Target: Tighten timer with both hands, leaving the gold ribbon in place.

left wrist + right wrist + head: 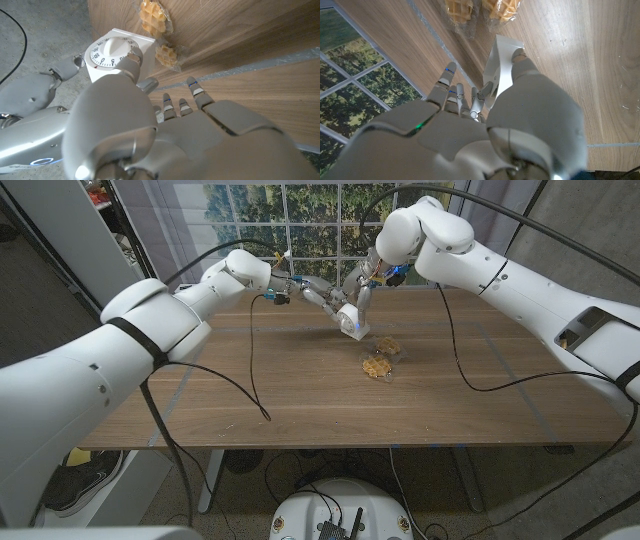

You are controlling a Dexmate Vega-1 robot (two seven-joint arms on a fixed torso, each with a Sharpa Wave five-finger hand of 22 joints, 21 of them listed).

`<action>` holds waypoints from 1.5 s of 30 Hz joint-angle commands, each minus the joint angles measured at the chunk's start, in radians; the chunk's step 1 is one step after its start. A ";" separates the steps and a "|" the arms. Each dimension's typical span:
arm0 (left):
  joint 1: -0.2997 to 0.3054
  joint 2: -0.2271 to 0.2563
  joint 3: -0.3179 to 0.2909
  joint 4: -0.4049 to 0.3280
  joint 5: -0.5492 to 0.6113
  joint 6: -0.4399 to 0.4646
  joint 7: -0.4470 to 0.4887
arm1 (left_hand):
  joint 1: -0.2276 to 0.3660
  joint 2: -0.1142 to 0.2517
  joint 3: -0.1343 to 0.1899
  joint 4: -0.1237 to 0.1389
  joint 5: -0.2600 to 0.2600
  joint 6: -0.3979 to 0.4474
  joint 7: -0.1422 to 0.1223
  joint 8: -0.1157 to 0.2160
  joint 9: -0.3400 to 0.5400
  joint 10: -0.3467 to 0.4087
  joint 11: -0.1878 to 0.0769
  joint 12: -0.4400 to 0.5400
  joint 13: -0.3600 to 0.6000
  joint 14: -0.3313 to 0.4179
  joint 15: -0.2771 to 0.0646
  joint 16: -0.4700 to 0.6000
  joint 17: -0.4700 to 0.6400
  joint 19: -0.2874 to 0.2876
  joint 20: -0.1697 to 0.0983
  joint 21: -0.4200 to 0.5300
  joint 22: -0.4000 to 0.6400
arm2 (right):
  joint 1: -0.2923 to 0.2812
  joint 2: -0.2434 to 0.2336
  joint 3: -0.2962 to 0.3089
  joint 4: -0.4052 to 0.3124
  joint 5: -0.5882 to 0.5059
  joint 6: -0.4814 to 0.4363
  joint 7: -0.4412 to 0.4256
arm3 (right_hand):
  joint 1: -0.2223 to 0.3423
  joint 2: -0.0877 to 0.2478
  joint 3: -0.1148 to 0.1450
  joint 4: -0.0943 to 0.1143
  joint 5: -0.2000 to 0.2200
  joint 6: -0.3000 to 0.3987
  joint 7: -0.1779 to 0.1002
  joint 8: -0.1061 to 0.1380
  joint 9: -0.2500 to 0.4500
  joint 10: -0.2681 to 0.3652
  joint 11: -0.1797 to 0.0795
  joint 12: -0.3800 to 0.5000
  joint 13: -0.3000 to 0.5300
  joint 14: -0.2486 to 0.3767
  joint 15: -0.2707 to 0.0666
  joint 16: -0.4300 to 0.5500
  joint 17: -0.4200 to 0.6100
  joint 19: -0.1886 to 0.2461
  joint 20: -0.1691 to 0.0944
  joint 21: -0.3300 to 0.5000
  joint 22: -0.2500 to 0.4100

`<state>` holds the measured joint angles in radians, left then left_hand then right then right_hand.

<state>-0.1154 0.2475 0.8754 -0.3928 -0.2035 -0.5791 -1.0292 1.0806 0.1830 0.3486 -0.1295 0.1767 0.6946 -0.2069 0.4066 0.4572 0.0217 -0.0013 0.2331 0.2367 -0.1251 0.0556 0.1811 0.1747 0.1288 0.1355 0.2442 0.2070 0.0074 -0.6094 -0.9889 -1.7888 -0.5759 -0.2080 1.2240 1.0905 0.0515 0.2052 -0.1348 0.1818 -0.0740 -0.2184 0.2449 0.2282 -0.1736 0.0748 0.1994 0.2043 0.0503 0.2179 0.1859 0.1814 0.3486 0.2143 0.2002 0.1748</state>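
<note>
Your timer (352, 321) sits just above the centre of the head frame, raised off the tabletop (300, 390) — your left hand (318, 293) has a finger (131, 63) on its dial, while your right hand (360, 288) touches its white body. Two wrapped waffle packs (381, 356) lie just below it on the tabletop. Bare wood runs from there to the near edge.

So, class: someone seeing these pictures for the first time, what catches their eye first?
Both hands meet at the table's far middle, holding a white timer between them: the left hand and right hand touch it. Just nearer lie two wrapped waffle snacks on the wooden table.
</note>
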 commanded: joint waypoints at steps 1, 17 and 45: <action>0.007 0.008 -0.017 -0.012 -0.007 -0.013 -0.020 | 0.001 0.006 0.039 0.033 -0.003 0.099 0.096 0.019 0.120 0.005 -0.002 0.004 0.002 0.003 0.000 0.005 0.002 -0.002 0.003 0.007 0.003 | -0.002 0.001 -0.013 -0.005 0.002 -0.003 0.023 | 0.001 0.005 0.000 -0.007 0.004 0.077 -0.003 0.034 0.013 -0.115 -0.016 0.013 -0.003 0.002 0.001 0.000 0.000 0.010 0.002 0.003 0.003; 0.024 0.018 -0.041 -0.006 -0.019 -0.002 0.023 | -0.014 -0.011 0.029 0.037 -0.005 0.094 0.107 0.007 0.115 0.020 -0.007 0.012 0.000 0.020 -0.002 0.010 0.002 0.003 0.001 0.012 0.003 | -0.030 -0.011 0.028 0.027 0.077 0.046 -0.057 | 0.025 0.028 0.008 -0.013 -0.001 0.315 -0.003 0.133 0.068 -0.039 -0.068 0.025 -0.006 0.030 -0.003 0.006 -0.002 0.034 0.002 0.005 0.004; 0.014 0.038 -0.045 0.007 -0.049 0.040 -0.022 | -0.262 -0.193 -0.178 0.096 0.015 -0.022 0.217 -0.149 0.006 0.027 -0.020 0.022 -0.002 0.041 -0.004 0.011 0.009 0.003 -0.012 0.005 -0.004 | -0.078 -0.070 0.073 0.004 0.164 -0.011 -0.146 | 0.053 0.029 0.011 -0.019 0.003 0.424 -0.002 0.177 0.094 0.020 -0.091 0.030 -0.007 0.059 -0.018 0.005 -0.003 0.065 0.001 0.009 0.004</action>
<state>-0.1004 0.2686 0.8351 -0.3788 -0.2443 -0.5254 -0.9982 0.8225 0.0037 0.1765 -0.0333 0.1859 0.6571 -0.0045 0.2584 0.4664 0.0339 -0.0212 0.2518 0.2321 -0.0876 0.0467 0.1888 0.1795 0.1339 0.1195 0.2520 0.1997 -0.0572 -0.6579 -0.9277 -1.7630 -0.4168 -0.1747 1.1035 1.1392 0.0659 0.2111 -0.1523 0.1814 0.3001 -0.2525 0.4143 0.3142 -0.1820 0.0111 0.2303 0.1931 0.1041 0.2000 0.1859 0.1768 0.4029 0.2135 0.2001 0.1745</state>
